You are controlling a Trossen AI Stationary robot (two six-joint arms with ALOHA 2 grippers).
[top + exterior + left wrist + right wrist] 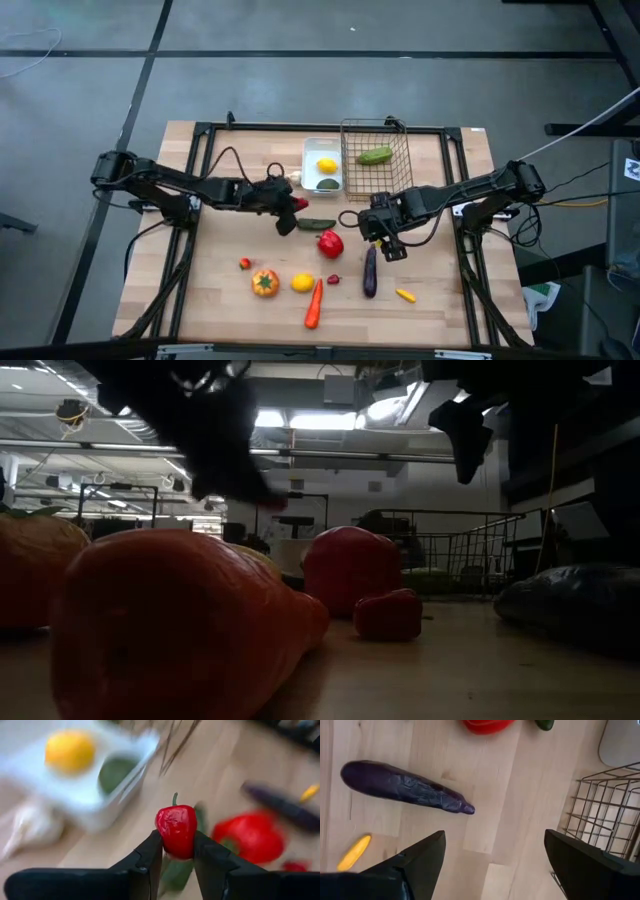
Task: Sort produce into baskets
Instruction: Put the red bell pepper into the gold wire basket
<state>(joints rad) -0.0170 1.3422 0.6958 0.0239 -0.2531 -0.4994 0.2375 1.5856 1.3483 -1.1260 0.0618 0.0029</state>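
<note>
The left arm reaches from the left edge of the table toward its middle, lying low and almost straight. The left gripper (pixel 177 857) is closed on a small red pepper (pixel 176 830), one finger on each side of it, and holds it above the table surface. The right arm comes in from the right edge and bends toward the middle of the table. The right gripper (pixel 492 857) hangs above the wood with its fingers (pixel 422 857) wide apart, holding nothing.
</note>
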